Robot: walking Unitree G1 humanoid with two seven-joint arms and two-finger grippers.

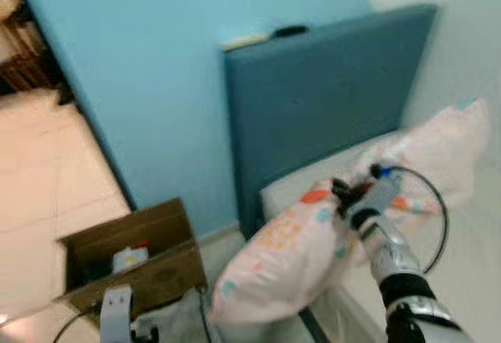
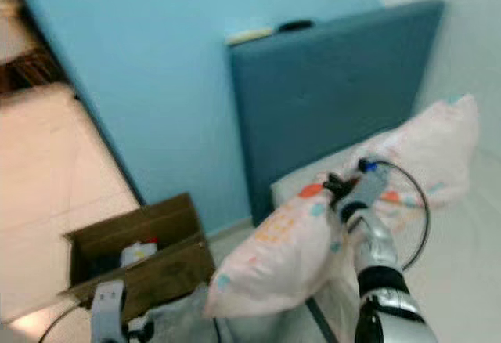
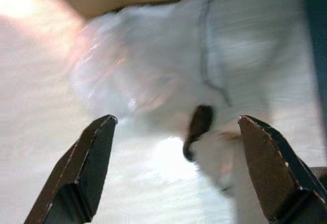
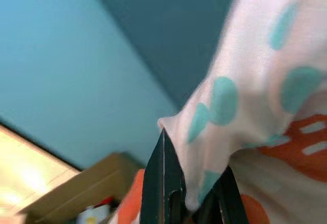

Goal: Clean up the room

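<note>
My right gripper pinches the pillow by the middle of its edge; I should lift it fully over the mattress before releasing. My left gripper hangs spread.

My head stereo pair looks forward and down, tilted, w/ motion blur. Both eyes share the same scene: blue wall, headboard, bed, box on the floor, pillow and my right arm. The right eye view sits slightly offset, so objects fall a bit differently in frame.

Left wrist cam looks along the left gripper fingers, close to the floor, at blurred white stuff; the fingers stand well apart.

Right wrist cam looks along the right gripper, very close to the pillow, facing wall, headboard and box; it shares these w/ the head views.
</note>
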